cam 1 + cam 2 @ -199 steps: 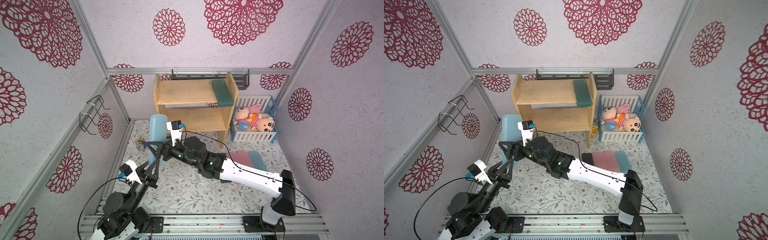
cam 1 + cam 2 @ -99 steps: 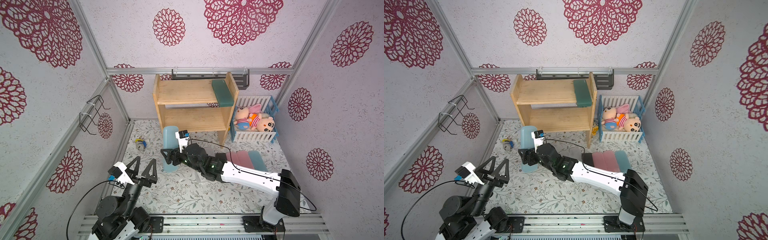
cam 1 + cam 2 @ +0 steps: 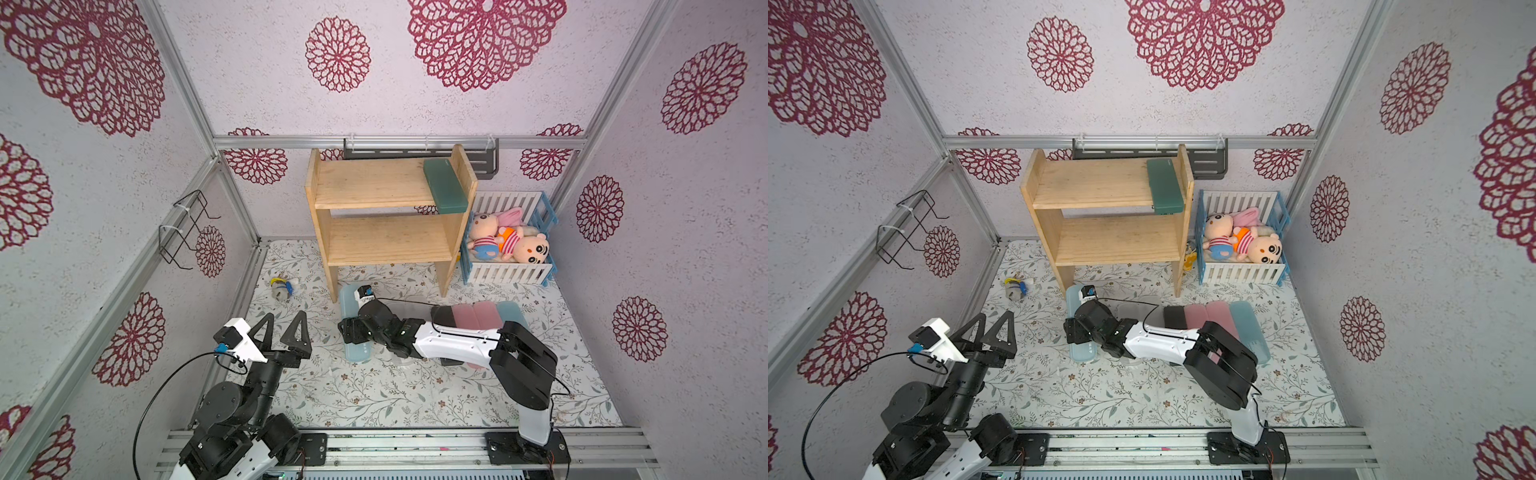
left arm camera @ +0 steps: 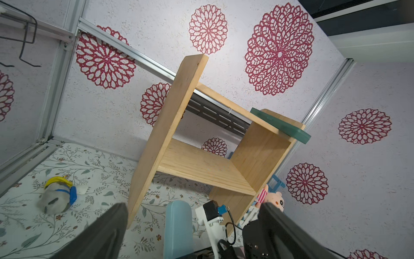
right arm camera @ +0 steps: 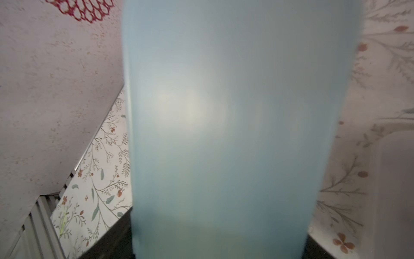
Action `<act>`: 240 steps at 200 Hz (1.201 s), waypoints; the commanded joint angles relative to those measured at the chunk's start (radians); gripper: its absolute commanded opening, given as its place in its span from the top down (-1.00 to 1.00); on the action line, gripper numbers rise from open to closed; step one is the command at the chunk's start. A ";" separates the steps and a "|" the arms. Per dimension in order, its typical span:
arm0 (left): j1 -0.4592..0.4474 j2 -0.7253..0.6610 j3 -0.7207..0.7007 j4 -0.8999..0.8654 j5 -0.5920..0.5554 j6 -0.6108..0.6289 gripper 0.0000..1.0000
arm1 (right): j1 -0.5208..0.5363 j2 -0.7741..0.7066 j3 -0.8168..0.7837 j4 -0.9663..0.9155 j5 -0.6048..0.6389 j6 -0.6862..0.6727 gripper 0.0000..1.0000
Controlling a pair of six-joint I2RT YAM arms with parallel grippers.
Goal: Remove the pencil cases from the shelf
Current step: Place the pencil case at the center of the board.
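Note:
The light wooden shelf [image 3: 374,183] [image 3: 1092,183] [image 4: 197,163] stands at the back with one dark green pencil case [image 3: 444,187] [image 3: 1165,187] [image 4: 282,125] on the right end of its top tier. My right gripper [image 3: 354,331] [image 3: 1079,330] is shut across a light blue pencil case [image 3: 348,299] [image 3: 1084,353] [image 4: 178,226] [image 5: 224,112], held low over the mat by the shelf's left leg. Black [image 3: 442,316], pink [image 3: 462,316], pink [image 3: 484,311] and light blue [image 3: 513,313] cases lie side by side on the mat. My left gripper [image 3: 284,316] [image 3: 994,315] [image 4: 193,205] is open and holds nothing, at the near left.
A small grey plush toy [image 3: 281,289] lies on the mat left of the shelf. A white-and-blue crate [image 3: 507,272] of dolls stands to the shelf's right. A dark metal rack [image 3: 484,162] hangs behind the shelf, and a wire holder [image 3: 183,232] is on the left wall.
My left gripper let go of the light blue case, opened wide and drew back to the near left. My right gripper carried that case right and down, in front of the shelf's left leg.

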 commanded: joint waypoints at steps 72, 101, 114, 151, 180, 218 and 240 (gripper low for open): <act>-0.003 -0.038 0.018 -0.076 -0.044 -0.006 -0.95 | -0.058 0.062 0.038 -0.034 0.015 0.060 -0.59; -0.002 -0.037 0.007 -0.066 -0.048 -0.007 -0.94 | -0.068 0.084 0.037 -0.050 0.025 0.070 -0.65; -0.003 -0.030 0.003 -0.059 -0.051 -0.008 -0.95 | -0.070 0.095 0.041 -0.059 0.034 0.069 -0.66; -0.003 -0.008 0.025 -0.081 -0.051 -0.014 -0.95 | -0.071 0.114 0.042 -0.085 0.053 0.056 -0.74; -0.003 -0.008 0.025 -0.074 -0.055 -0.015 -0.95 | -0.070 0.102 0.031 -0.087 0.078 0.048 -0.96; -0.004 0.023 0.027 -0.067 -0.070 -0.009 -0.94 | -0.054 0.047 0.020 -0.065 0.111 0.025 -0.98; -0.003 0.053 0.039 -0.056 -0.076 -0.025 -0.95 | -0.024 0.007 0.006 0.020 0.101 -0.003 -0.98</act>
